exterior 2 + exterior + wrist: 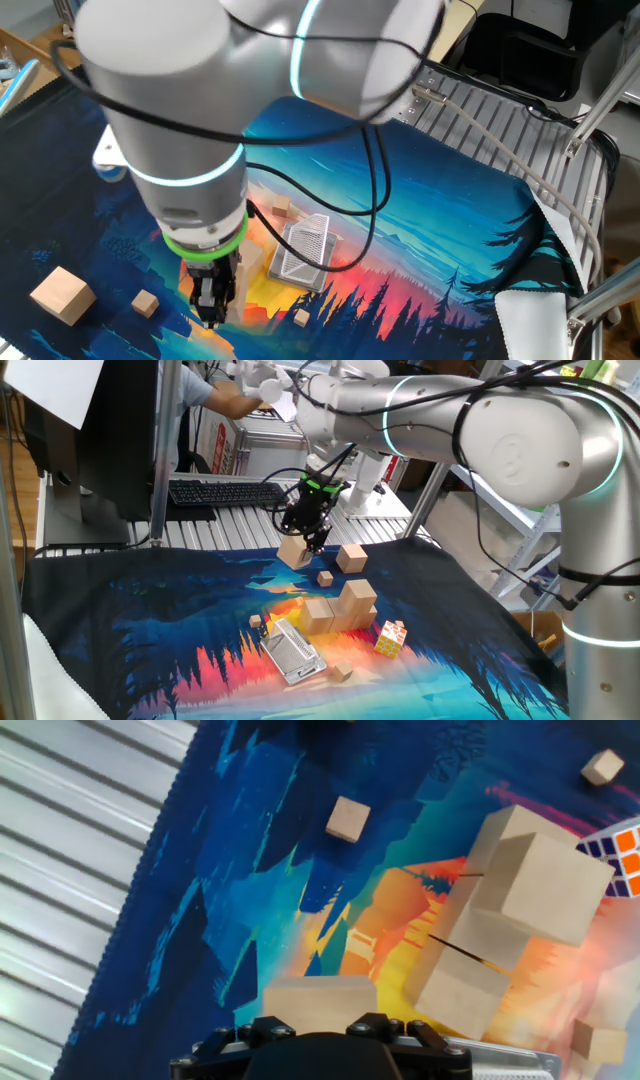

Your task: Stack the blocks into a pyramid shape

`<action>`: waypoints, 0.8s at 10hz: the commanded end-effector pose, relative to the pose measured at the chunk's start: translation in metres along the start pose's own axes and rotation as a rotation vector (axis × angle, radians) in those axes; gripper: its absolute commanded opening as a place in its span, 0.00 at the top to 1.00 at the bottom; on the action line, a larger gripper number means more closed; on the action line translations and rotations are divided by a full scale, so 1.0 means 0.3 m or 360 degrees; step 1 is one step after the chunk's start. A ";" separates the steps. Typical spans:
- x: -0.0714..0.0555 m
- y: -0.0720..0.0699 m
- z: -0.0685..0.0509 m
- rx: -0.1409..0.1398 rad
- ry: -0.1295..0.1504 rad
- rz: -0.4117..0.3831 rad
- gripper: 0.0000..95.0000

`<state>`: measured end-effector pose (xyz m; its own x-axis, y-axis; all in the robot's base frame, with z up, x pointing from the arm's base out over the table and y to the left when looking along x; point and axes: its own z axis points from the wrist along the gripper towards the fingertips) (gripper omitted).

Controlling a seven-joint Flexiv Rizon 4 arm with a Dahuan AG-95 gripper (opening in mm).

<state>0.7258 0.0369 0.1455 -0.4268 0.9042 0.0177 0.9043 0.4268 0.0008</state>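
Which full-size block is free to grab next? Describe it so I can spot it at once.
Find the stack of blocks mid-mat. Just beyond it, toward the slatted metal table, a lone block sits beside the claw. It dwarfs the tiny cube nearby and touches nothing, unlike the held block.

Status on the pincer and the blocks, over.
Pincer shut on block, lifted. Partial stack below: one block atop the row. Puzzle cube beside the stack.
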 end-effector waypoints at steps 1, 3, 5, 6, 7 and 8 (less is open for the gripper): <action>0.000 -0.006 -0.003 0.0058 0.0015 0.0221 1.00; 0.000 -0.006 -0.003 0.0046 -0.0004 0.0199 1.00; 0.000 -0.006 -0.003 0.0049 -0.0094 0.0128 1.00; -0.005 -0.006 -0.003 0.0064 -0.0122 0.0161 1.00; -0.016 -0.009 -0.009 0.0074 -0.0125 0.0175 1.00; -0.040 -0.014 -0.017 0.0115 -0.0126 0.0228 1.00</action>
<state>0.7277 0.0255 0.1494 -0.2907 0.9553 -0.0540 0.9562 0.2881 -0.0507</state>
